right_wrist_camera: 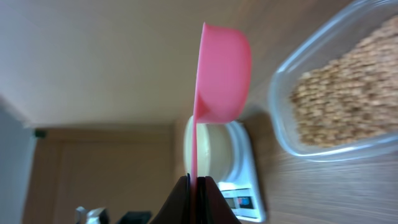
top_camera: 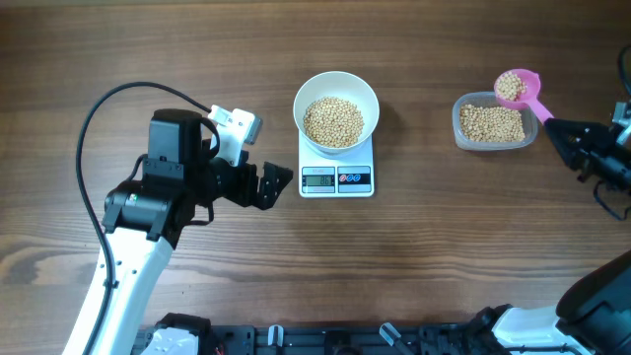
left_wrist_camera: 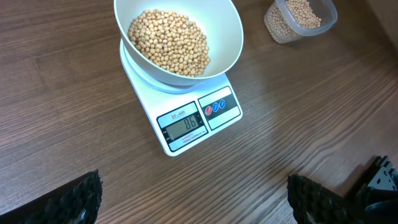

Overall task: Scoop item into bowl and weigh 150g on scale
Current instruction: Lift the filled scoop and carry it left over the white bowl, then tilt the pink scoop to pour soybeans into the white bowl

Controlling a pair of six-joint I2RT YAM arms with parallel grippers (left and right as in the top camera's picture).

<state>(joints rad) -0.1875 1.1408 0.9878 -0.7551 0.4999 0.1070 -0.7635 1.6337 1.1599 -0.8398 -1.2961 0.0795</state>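
The white bowl (top_camera: 370,99) stands on the scale (top_camera: 336,179) and holds a heap of beige beans (top_camera: 333,120). The same bowl (left_wrist_camera: 227,37), beans (left_wrist_camera: 169,42) and scale (left_wrist_camera: 193,121) show in the left wrist view, where the display is lit. My left gripper (top_camera: 276,184) hovers open just left of the scale, with nothing between its fingers (left_wrist_camera: 81,199). At the right, my right gripper (top_camera: 552,126) is shut on the handle of a pink scoop (top_camera: 537,106). The scoop is partly filled with beans (top_camera: 510,87) and is held above the tub's far edge. Seen from the right wrist, the scoop (right_wrist_camera: 224,68) stands edge-on above the gripper (right_wrist_camera: 199,180).
A clear plastic tub (top_camera: 493,125) of beans sits right of the scale, also visible as the tub (right_wrist_camera: 336,99) in the right wrist view. A black cable (top_camera: 99,118) loops over the table behind the left arm. Bare wood lies between the scale and the tub.
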